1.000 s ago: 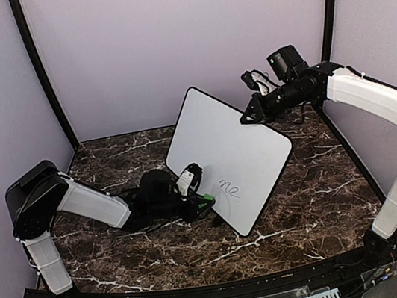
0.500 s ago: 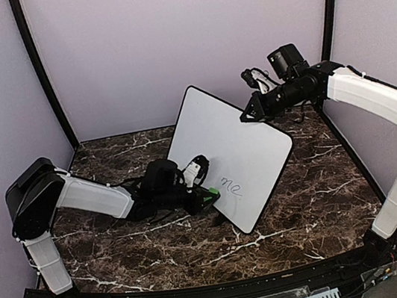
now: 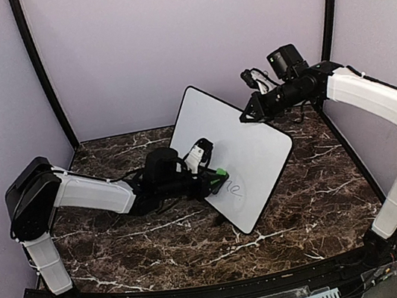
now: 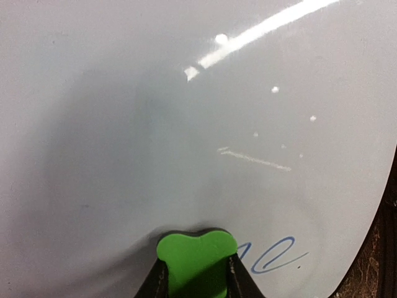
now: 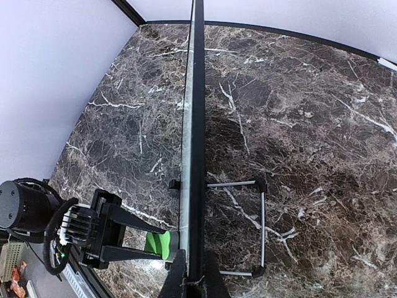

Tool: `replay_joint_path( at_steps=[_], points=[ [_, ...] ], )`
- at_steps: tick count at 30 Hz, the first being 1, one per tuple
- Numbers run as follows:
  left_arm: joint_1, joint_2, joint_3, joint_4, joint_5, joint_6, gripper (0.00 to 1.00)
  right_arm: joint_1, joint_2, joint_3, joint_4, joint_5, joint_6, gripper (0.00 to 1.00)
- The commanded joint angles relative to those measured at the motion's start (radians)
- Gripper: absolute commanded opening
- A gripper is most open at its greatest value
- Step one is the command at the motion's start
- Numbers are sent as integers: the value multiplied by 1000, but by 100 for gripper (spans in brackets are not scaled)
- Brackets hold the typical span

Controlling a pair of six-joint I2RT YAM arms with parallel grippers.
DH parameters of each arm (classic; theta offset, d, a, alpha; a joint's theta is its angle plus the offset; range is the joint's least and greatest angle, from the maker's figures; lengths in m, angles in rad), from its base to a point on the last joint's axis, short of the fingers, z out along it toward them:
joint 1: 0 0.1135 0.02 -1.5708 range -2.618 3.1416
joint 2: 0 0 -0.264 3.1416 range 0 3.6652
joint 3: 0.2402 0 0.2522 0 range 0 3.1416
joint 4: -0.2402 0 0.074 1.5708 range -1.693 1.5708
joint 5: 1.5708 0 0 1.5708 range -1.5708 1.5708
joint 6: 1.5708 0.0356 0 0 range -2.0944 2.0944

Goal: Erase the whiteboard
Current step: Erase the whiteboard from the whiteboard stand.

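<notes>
The whiteboard (image 3: 247, 145) stands tilted near the middle of the counter (image 3: 319, 198), its upper edge pinched by the right hand (image 3: 247, 118). The left hand (image 3: 214, 176) pinches a green eraser (image 4: 193, 251) against the board's face, just beside the last blue scribble (image 4: 276, 254). Pressing too hard could twist the board out of that narrow hold or skid its foot toward the back edge. Pressing too lightly may only smear the ink.
</notes>
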Motion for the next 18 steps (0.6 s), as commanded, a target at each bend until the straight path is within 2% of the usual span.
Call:
replay_joint_path(
  at_steps=[1, 8, 18],
  points=[
    [-10, -18, 34, 129, -40, 19, 0, 66, 50, -38, -98, -108, -98, 0],
    [-10, 2, 13, 112, -51, 23, 0, 66, 49, -36, -101, -106, -100, 0],
    [-11, -46, -206, 165, 20, -32, 0, 65, 56, -31, -103, -106, -101, 0]
  ],
)
